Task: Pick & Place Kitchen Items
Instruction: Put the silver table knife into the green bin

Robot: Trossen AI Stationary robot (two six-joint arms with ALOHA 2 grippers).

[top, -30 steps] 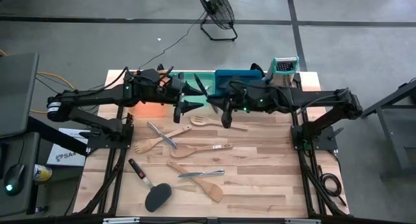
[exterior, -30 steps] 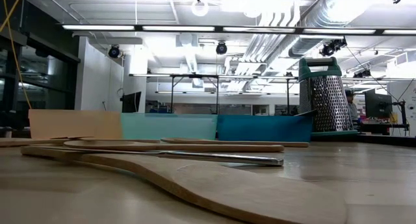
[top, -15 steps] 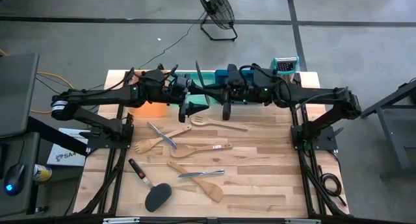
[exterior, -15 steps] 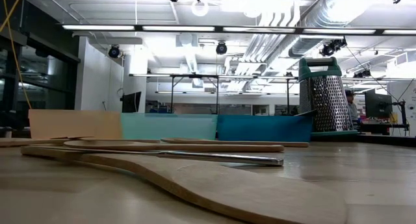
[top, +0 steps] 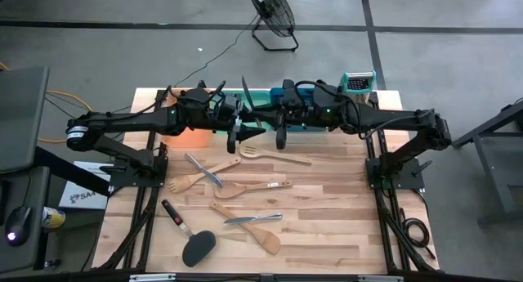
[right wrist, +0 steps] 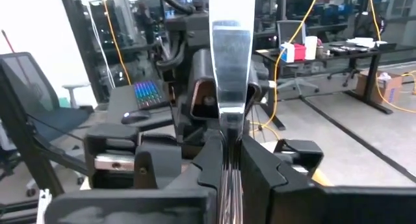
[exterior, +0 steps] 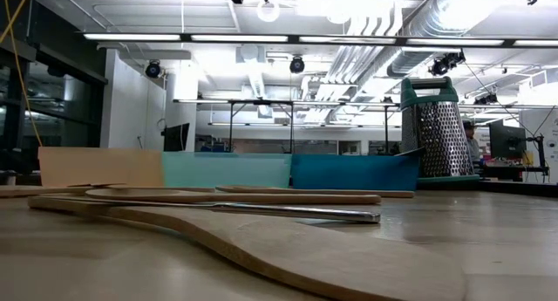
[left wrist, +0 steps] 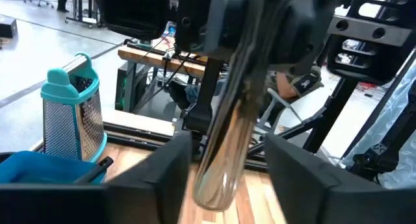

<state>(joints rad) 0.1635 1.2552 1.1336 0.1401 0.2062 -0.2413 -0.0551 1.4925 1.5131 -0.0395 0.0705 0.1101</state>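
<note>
My right gripper (right wrist: 229,156) is shut on a slim silver piece of cutlery (right wrist: 231,49), above the table's far middle (top: 282,139). The cutlery shows as a thin line (top: 252,102) in the high view. My left gripper (left wrist: 227,160) faces it, open (top: 241,135). Its fingers stand on either side of the cutlery's broad rounded end (left wrist: 218,182). Whether the finger (left wrist: 172,175) beside that end touches it, I cannot tell. Wooden spoons, spatulas and forks, silver cutlery and a black turner (top: 194,245) lie flat on the table. The low view shows only a dark fingertip at its top edge. My right gripper pinches the silver cutlery at a narrow part of its stem (right wrist: 229,143), between the two fingers. The cutlery stands crosswise to the fingers and sticks out on both sides of them, widening to one end. It is lifted clear of the table.
Orange (top: 189,139), green (top: 260,94) and blue (top: 304,94) trays line the far edge, and a steel grater (top: 358,83) with a teal top stands at their right. A wooden fork (top: 274,155), wooden spatula (exterior: 261,249) and silver knife (exterior: 261,211) lie nearer. The near right of the table is bare wood.
My right arm has swung toward the table's far edge and a little left, carrying the cutlery with it. The cutlery now shows longer in the high view, reaching farther toward the far edge. My left gripper has shifted slightly right, toward the right gripper.
</note>
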